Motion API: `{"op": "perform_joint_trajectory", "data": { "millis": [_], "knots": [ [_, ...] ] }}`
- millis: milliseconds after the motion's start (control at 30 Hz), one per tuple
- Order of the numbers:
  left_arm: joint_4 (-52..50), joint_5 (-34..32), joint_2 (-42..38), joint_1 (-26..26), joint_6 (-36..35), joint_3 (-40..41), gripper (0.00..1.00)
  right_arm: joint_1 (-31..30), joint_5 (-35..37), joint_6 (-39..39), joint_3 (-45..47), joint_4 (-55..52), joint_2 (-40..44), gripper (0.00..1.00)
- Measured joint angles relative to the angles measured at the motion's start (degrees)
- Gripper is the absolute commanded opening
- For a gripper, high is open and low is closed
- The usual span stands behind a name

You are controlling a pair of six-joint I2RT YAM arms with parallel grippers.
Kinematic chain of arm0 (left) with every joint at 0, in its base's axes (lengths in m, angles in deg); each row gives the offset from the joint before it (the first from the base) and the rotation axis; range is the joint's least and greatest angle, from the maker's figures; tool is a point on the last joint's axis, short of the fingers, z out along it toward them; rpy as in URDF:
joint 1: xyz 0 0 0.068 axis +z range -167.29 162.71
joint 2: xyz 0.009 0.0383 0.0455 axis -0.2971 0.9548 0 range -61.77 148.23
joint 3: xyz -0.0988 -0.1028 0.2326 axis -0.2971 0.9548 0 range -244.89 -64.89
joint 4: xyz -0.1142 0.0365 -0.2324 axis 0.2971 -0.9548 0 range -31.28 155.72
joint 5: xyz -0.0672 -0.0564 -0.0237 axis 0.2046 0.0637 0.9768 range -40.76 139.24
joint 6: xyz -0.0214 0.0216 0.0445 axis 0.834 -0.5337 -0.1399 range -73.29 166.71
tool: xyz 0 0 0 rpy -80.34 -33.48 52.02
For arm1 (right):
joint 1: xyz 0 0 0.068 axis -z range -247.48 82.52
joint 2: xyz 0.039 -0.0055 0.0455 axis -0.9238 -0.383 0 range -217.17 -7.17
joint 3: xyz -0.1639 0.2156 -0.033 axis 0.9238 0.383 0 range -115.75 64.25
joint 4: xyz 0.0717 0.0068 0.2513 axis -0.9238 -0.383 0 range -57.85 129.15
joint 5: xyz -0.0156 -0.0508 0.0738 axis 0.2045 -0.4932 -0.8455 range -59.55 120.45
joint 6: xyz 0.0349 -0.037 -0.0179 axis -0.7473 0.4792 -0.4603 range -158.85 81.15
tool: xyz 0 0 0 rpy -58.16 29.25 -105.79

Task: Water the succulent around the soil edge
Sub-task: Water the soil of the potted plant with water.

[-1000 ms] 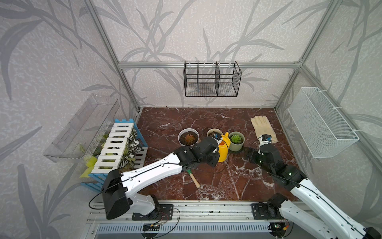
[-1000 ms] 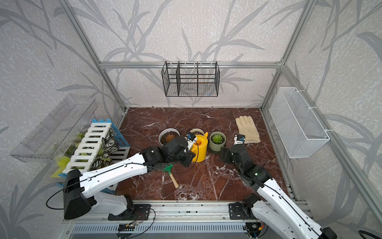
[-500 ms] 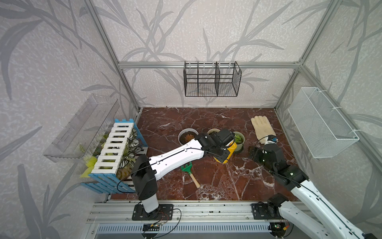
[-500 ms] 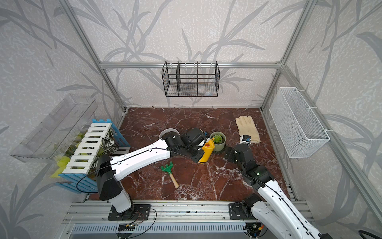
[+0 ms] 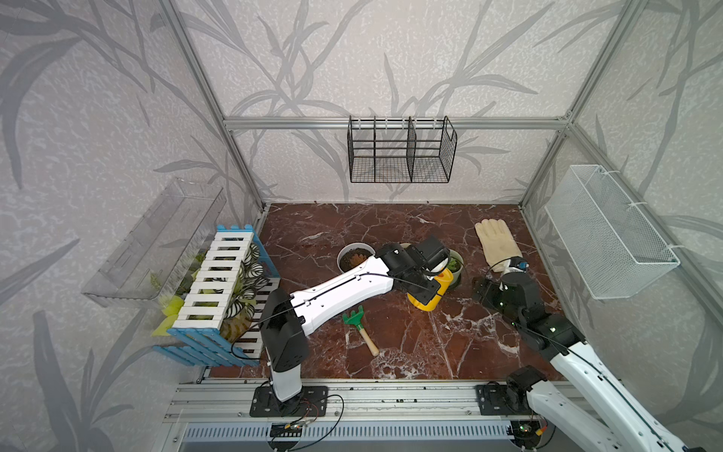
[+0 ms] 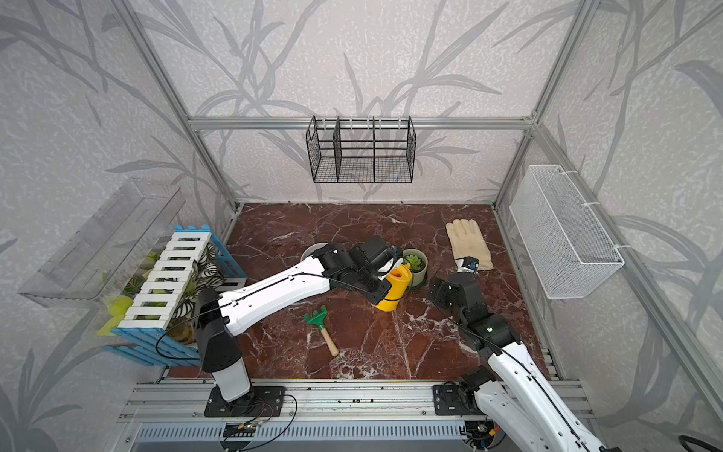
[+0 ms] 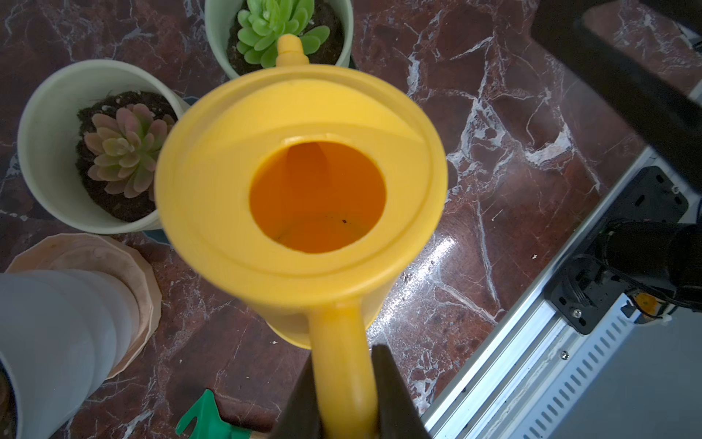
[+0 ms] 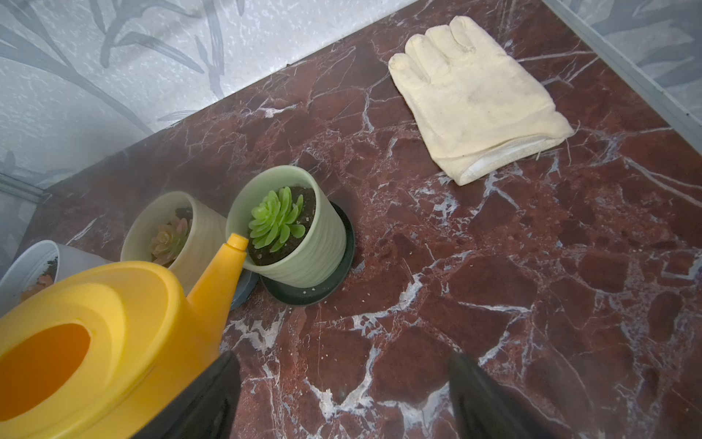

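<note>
**Spout set over pot rim; no pour visible yet**

The yellow plastic watering can point(image 7: 212, 182) is held by its handle, which is pinched between the pressed-together fingers of the left gripper point(image 7: 343, 395). Gripping the handle's end leaves the body free to be tipped. The can appears raised off the red marble tabletop point(image 8: 494, 266) and is tilted toward the bright green rosette succulent point(image 8: 277, 220). This plant sits in a pale green ribbed pot point(image 8: 307, 254) on a dark round saucer point(image 8: 343, 266).

The spout tip point(image 8: 237, 241) is placed over the near rim, above bare soil and beside the leaves, presumably so that water lands at the soil edge and not on the rosette. No stream is seen.

The right gripper point(image 8: 343, 365) is spread wide and empty, and hangs near the pot, clear of the spout. A pink succulent in a cream pot point(image 7: 121, 148) just beside is judged not to be the target.
</note>
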Motion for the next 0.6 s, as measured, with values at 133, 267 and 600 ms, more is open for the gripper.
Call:
{"op": "perform_joint_trajectory", "data": {
  "millis": [133,267,600],
  "knots": [
    [-0.33,1.31,1.11,-0.76,0.0,-1.11,0.0,0.48,-0.42,0.0,0.28,0.02,0.02,0.88],
    [-0.48,2.16,3.23,-1.49,0.0,-2.4,0.0,0.85,-0.74,-0.02,0.55,0.04,0.07,0.88],
    [-0.7,2.19,4.52,-1.92,0.33,-3.76,0.0,1.75,-1.25,-0.02,1.55,0.15,0.61,0.88]
  ]
}}
